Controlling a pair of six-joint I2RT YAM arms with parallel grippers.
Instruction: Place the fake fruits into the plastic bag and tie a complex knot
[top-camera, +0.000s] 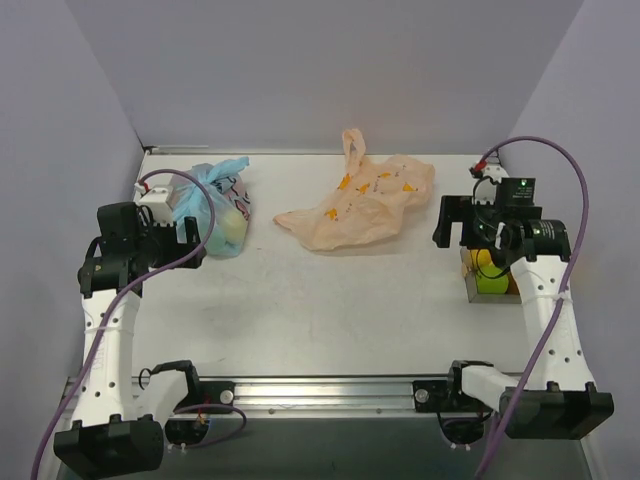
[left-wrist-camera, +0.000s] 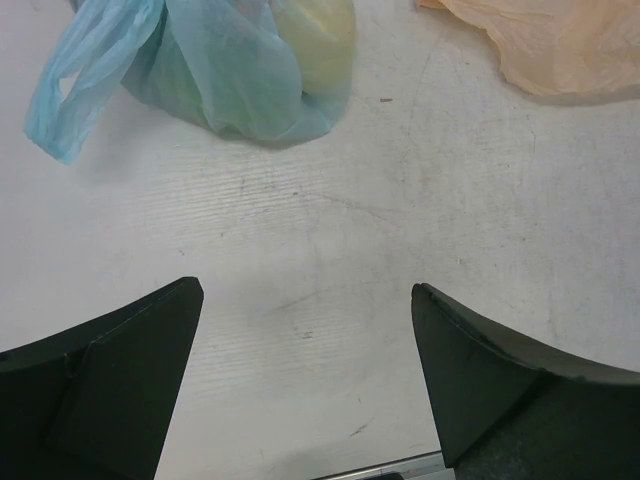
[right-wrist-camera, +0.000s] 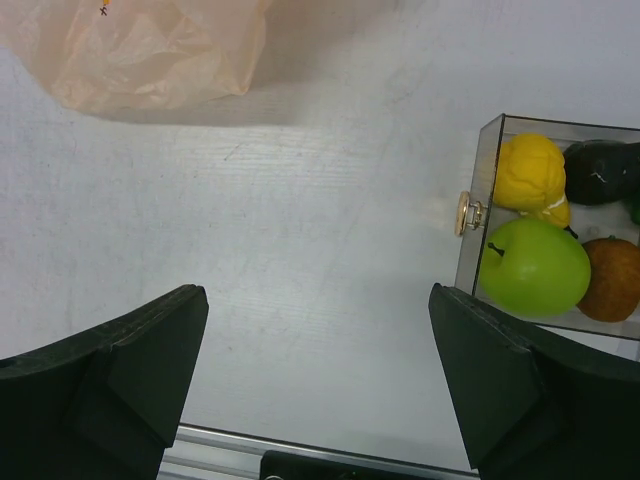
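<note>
At the near edge of the surface (top-camera: 330, 320), both arm bases sit side by side along a metal rail. Beyond them, the left gripper (left-wrist-camera: 305, 380) hangs released over bare surface, its fingers spread wide with nothing between them. The right gripper (right-wrist-camera: 320, 385) is also released and empty. Just to its right stands a clear box (right-wrist-camera: 480, 150) holding the fake fruits (top-camera: 490, 272): a green apple (right-wrist-camera: 535, 268), a knobbly yellow fruit (right-wrist-camera: 530, 172), a brown one and a dark one, packed touching each other.

Farther out on the left lies a blue-handled bag (top-camera: 215, 210) with a yellow-green fruit showing through it, close ahead of the left gripper. The peach-orange plastic bag (top-camera: 360, 205) lies crumpled and flat at the far middle, well apart from the box. One loose loop handle (top-camera: 352, 145) points toward the back wall.
</note>
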